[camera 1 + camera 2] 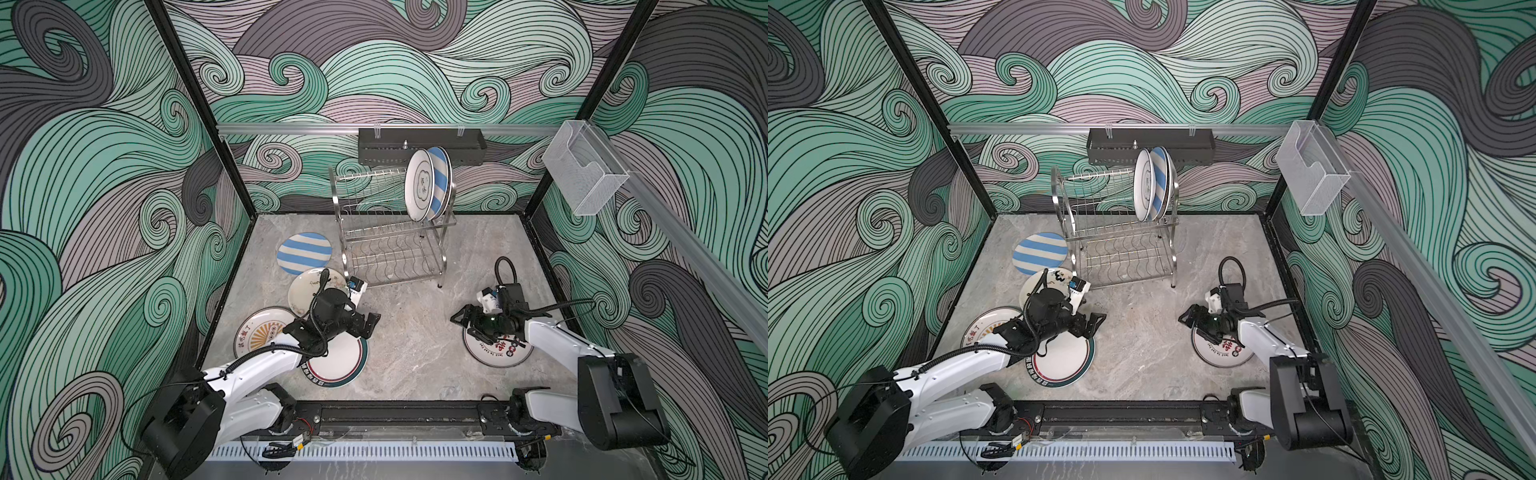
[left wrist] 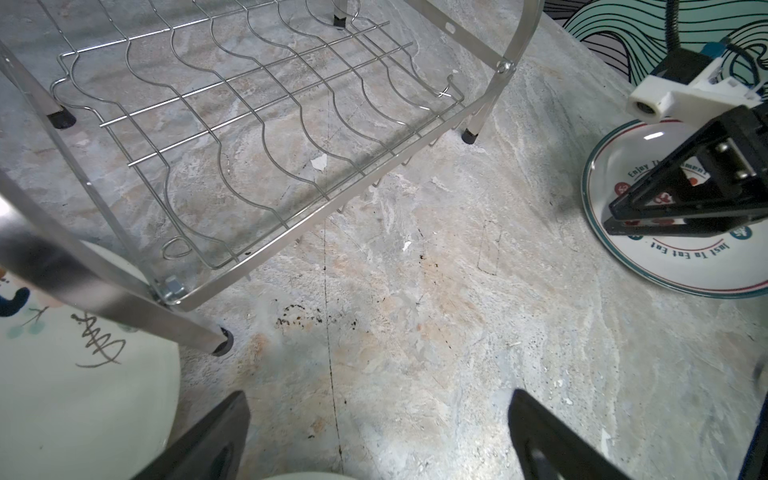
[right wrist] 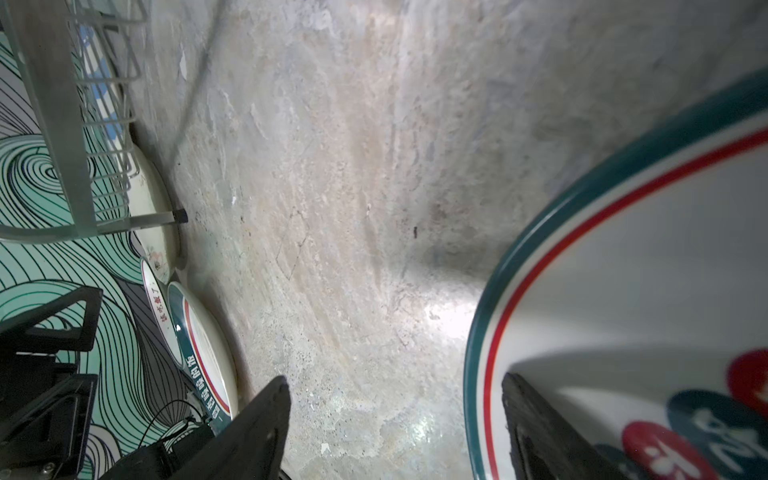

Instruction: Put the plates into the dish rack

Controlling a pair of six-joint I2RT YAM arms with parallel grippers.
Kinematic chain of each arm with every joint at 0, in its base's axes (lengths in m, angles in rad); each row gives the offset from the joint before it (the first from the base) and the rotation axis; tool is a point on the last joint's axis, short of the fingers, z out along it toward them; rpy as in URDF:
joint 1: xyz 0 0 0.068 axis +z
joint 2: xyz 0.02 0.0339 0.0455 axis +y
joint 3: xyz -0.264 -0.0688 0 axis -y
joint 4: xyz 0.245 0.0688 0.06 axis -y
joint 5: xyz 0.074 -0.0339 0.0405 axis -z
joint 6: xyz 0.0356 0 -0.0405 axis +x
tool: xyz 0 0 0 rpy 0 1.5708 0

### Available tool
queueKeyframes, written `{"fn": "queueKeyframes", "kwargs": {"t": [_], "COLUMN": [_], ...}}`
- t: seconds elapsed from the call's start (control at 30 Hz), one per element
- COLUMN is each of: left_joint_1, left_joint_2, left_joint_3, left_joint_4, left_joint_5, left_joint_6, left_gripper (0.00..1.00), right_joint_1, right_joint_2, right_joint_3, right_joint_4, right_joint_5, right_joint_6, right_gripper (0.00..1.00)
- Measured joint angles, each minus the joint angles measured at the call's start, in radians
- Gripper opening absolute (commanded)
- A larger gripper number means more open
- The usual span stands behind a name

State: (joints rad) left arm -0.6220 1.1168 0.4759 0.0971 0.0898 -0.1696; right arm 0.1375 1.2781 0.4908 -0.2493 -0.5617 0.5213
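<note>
The steel wire dish rack [image 1: 390, 245] stands at the back of the table, with a white plate [image 1: 417, 185] and a blue-striped plate [image 1: 441, 183] upright in its upper shelf. Flat on the table at left lie a striped plate [image 1: 304, 252], a cream cartoon plate [image 1: 303, 291], an orange sunburst plate [image 1: 259, 332] and a teal-rimmed plate [image 1: 343, 361]. My left gripper [image 1: 372, 322] hangs open over bare table [image 2: 378, 397]. My right gripper [image 1: 459, 322] is open astride the rim of another teal-rimmed plate [image 3: 582, 249], one finger [image 3: 523, 407] over the plate.
A black perforated tray [image 1: 422, 145] hangs on the back rail behind the rack. A white mesh basket [image 1: 584, 166] is fixed to the right wall rail. Patterned walls close in three sides, and the arms' base rail [image 1: 399, 415] runs along the front.
</note>
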Motion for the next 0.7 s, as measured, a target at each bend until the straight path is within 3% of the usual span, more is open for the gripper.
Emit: {"fn": "queueKeyframes", "kwargs": {"t": [0.37, 0.7], "left_joint_1": [0.0, 0.0], "left_joint_2": [0.0, 0.001], "left_joint_3": [0.0, 0.0], "left_joint_4": [0.0, 0.0], "left_joint_5": [0.008, 0.011], "left_joint_6": [0.0, 0.0], "left_gripper": [0.99, 0.99], "right_joint_1": [0.244, 0.336], "right_joint_2": [0.019, 0.053], "right_joint_3": [-0.017, 0.006], "right_joint_4": [0.13, 0.208], "right_joint_5": [-0.015, -0.014], "right_joint_6": [0.107, 0.161], "right_gripper": [0.8, 0.8]}}
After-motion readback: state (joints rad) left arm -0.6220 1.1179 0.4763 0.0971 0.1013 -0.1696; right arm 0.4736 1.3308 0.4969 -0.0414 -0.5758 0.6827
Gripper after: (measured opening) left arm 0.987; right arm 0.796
